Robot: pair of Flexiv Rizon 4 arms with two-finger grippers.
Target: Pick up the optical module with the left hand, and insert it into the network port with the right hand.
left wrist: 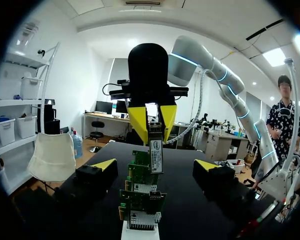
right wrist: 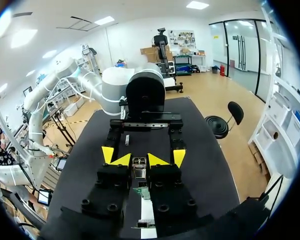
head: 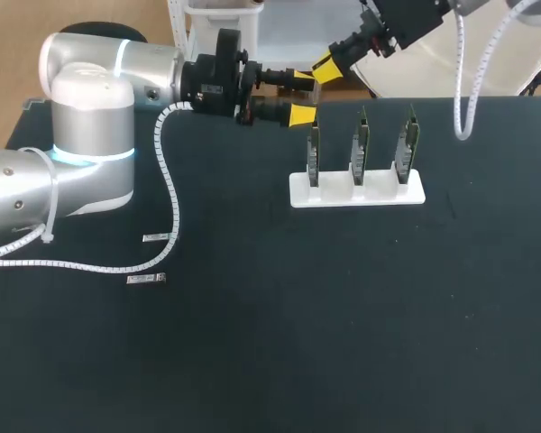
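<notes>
Right tool (right wrist: 140, 160) clamped the optical module (left wrist: 156, 150) above the network cards (left wrist: 139, 195) for insertion; left tool (head: 302, 96) stood released, leaving clearance.

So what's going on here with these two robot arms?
The right hand holds a small optical module between its yellow tips, just above the row of green network cards in the white stand. The left hand is open beside it, its fingers clear of the module. It does not look plugged into a port yet. Two spare modules lie on the table by the left arm.
</notes>
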